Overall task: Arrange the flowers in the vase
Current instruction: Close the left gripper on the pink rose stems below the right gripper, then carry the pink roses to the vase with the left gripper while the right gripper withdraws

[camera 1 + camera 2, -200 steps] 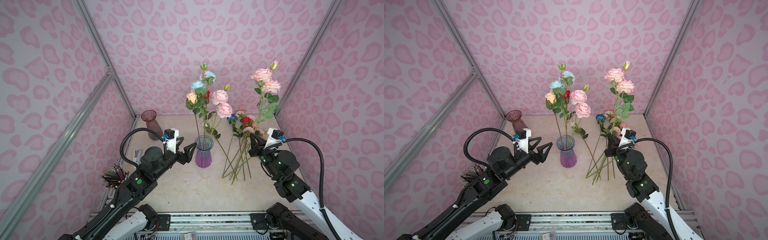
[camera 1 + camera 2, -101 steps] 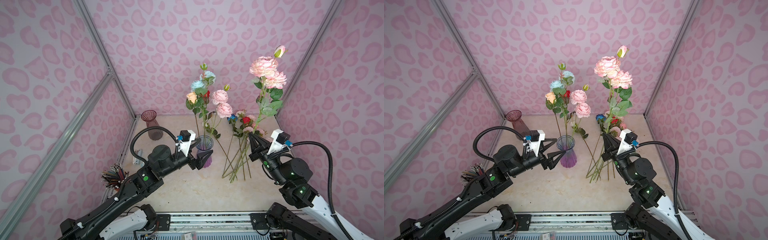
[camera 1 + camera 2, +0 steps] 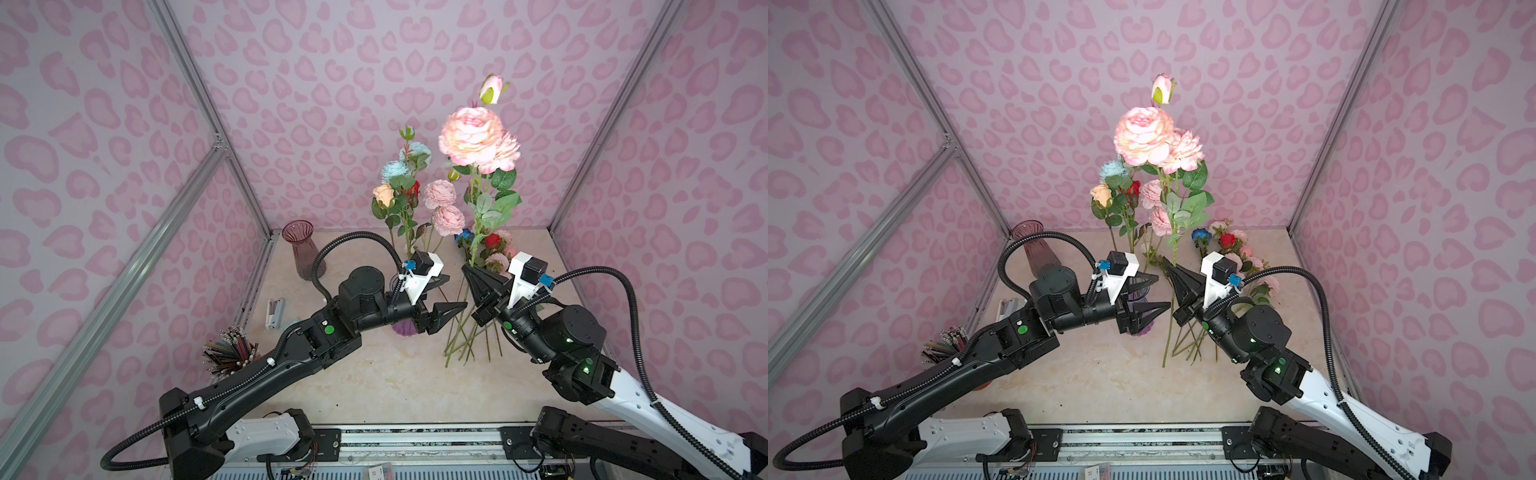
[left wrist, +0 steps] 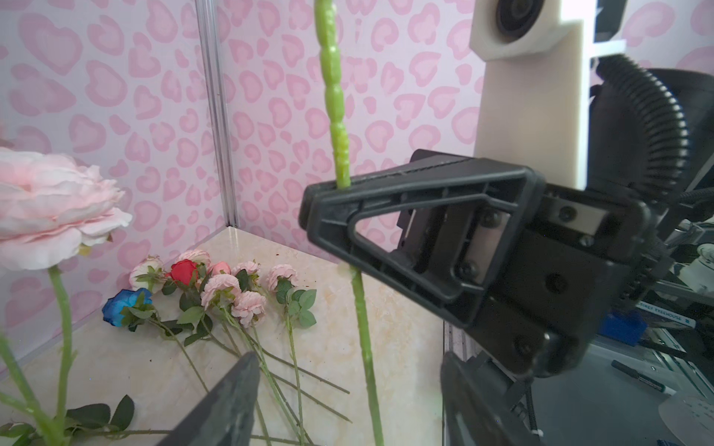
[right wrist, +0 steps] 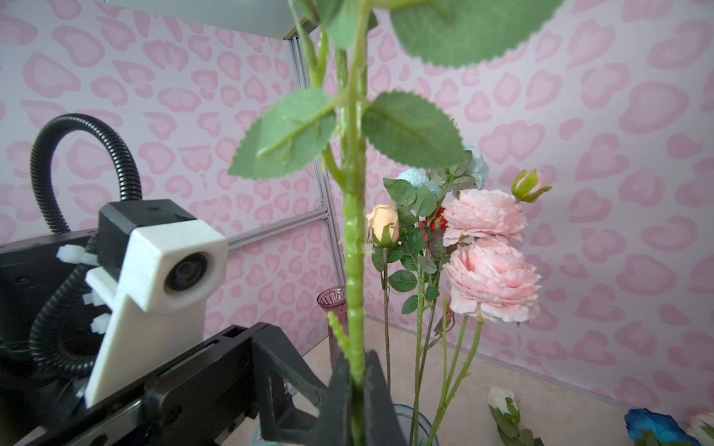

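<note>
Two arms meet mid-frame in both top views. The right gripper (image 3: 471, 276) pinches the pink peony spray (image 3: 473, 139) upright by its stem (image 5: 355, 270), probably offering the lower end. The left gripper (image 3: 451, 296) reaches in level, jaws spread either side of that stem. The purple vase (image 3: 401, 328) sits behind the left wrist, and the loose flowers (image 3: 494, 249) lie centre-right.

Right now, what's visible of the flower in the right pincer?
The held flower is an artificial spray: two pale pink blooms, a bud on top, serrated green leaves, a knobbly green plastic-looking stem. It stands nearly upright. The right pincer is shut on the stem below the leaves; the rest hangs beneath. The open left pincer sits at that lower stem, not gripping.
</note>
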